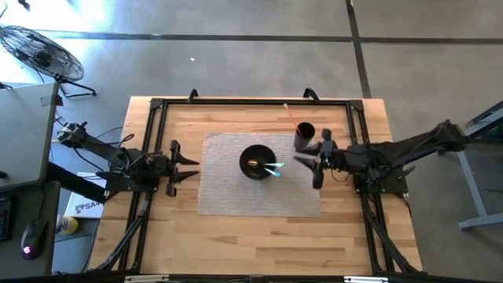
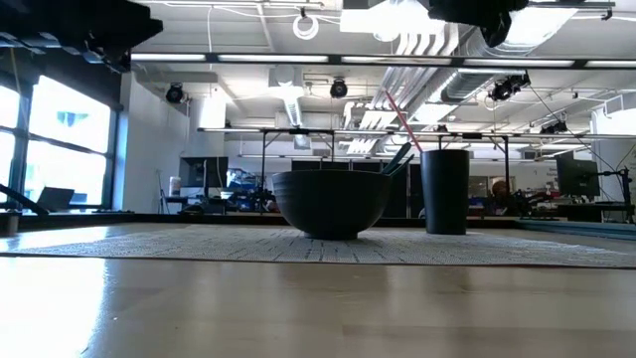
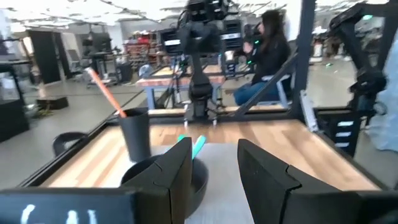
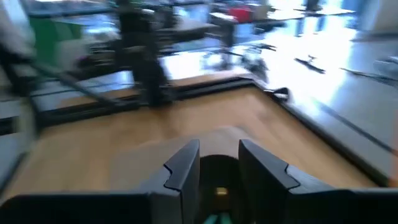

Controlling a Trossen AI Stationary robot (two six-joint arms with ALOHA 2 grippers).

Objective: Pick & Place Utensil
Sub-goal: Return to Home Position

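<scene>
A black bowl point(image 1: 253, 157) stands on a grey woven mat point(image 1: 236, 192) at the table's middle. Two teal utensils point(image 1: 274, 168) rest in it, their handles leaning over its right rim. To its right and farther back stands a black cup point(image 1: 305, 136), with an orange-red stick-like utensil point(image 1: 290, 115) leaning out of it. My right gripper point(image 1: 306, 167) is open, raised just right of the bowl and in front of the cup, and holds nothing. My left gripper point(image 1: 194, 168) is open above the mat's left edge, facing the bowl. The low view shows the bowl point(image 2: 331, 202) and cup point(image 2: 444, 191) and parts of both grippers.
A black metal frame point(image 1: 251, 102) runs around the table's far and side edges. Bare wood lies in front of the mat point(image 1: 251, 244). Beyond the table, the left wrist view shows a seated person point(image 3: 267, 56) and other work benches.
</scene>
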